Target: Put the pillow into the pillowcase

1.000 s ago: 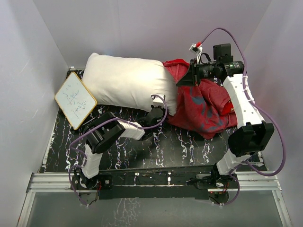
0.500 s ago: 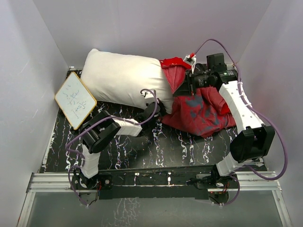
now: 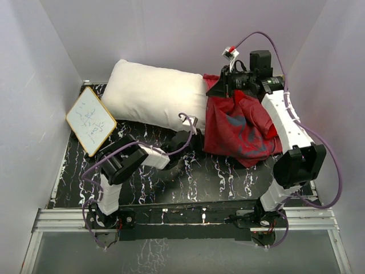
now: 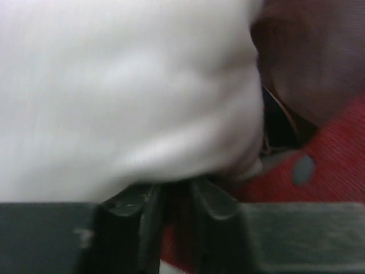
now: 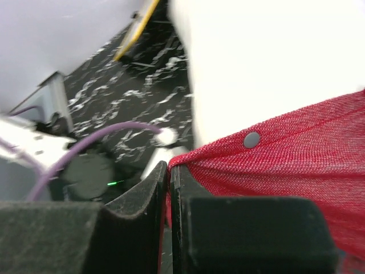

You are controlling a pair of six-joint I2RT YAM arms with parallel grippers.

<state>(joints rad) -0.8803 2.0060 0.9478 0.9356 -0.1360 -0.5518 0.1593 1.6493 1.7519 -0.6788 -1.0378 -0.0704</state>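
Observation:
The white pillow (image 3: pixel 154 100) lies across the back of the table, its right end at the mouth of the red pillowcase (image 3: pixel 239 128). My right gripper (image 3: pixel 221 91) is shut on the mouth's upper hem and holds it up against the pillow's end. In the right wrist view the gripper (image 5: pixel 169 168) pinches the red hem (image 5: pixel 285 154) beside a grey snap, with the pillow (image 5: pixel 268 63) behind. My left gripper (image 3: pixel 191 137) is at the mouth's lower edge under the pillow. In the blurred left wrist view the gripper (image 4: pixel 174 191) is nearly closed with red cloth (image 4: pixel 319 177) between its jaws, and the pillow (image 4: pixel 125 91) fills the view above.
A small wood-framed white board (image 3: pixel 90 121) leans at the left wall. White walls close in the black marbled table (image 3: pixel 222 177) on three sides. Purple cables loop from both arms.
My right gripper has moved the red hem slightly toward the back, holding it against the pillow's end. The pillow has shifted slightly, and my left gripper has stayed near the lower edge.

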